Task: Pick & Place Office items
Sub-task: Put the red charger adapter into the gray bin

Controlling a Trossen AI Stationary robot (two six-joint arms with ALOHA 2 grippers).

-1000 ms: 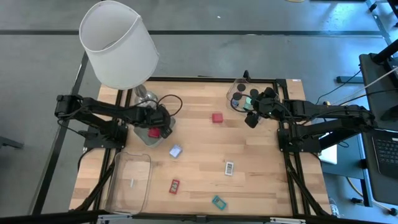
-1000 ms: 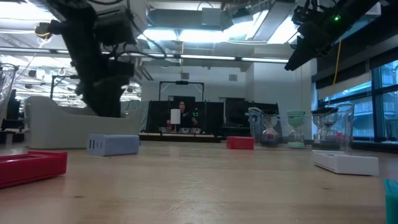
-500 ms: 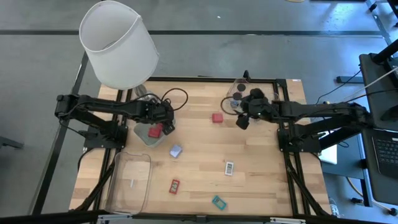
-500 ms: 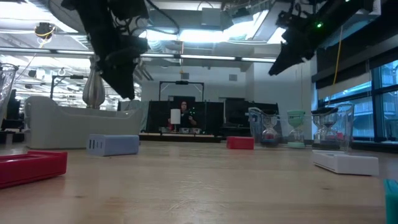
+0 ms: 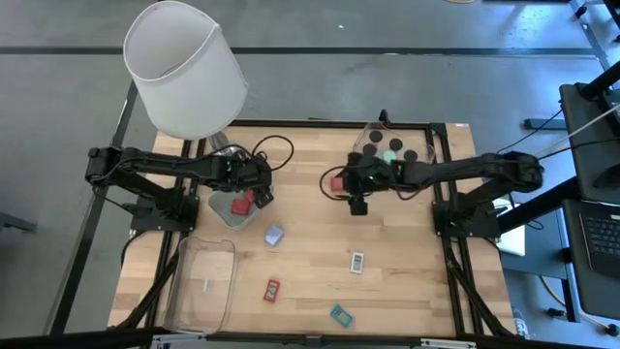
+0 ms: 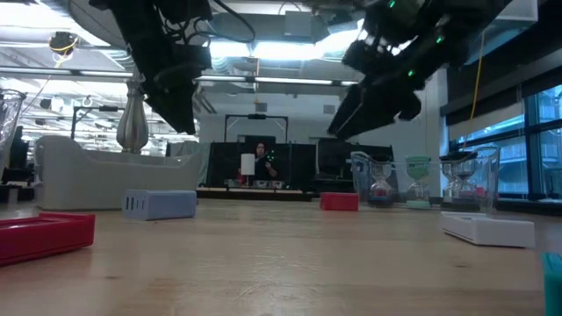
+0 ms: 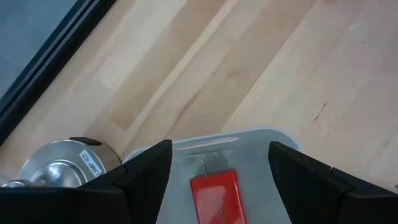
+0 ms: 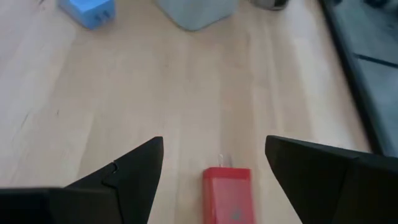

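Looking level across the wooden table [image 6: 281, 263], a flat red block [image 6: 44, 235] is seen nearest, then a pale blue block [image 6: 160, 204] and a white labelled piece [image 6: 488, 229], with a small red block [image 6: 339, 202] farther back. Only from above is the clear tray [image 5: 205, 281] made out. The right gripper [image 5: 356, 197] hangs spread and empty just beside that red block [image 8: 227, 193]. The left gripper [image 5: 260, 190] is held open over a small grey tray [image 7: 261, 140] holding a red block [image 7: 214, 196]. Print on the lamp base [image 7: 59, 165] can't be read.
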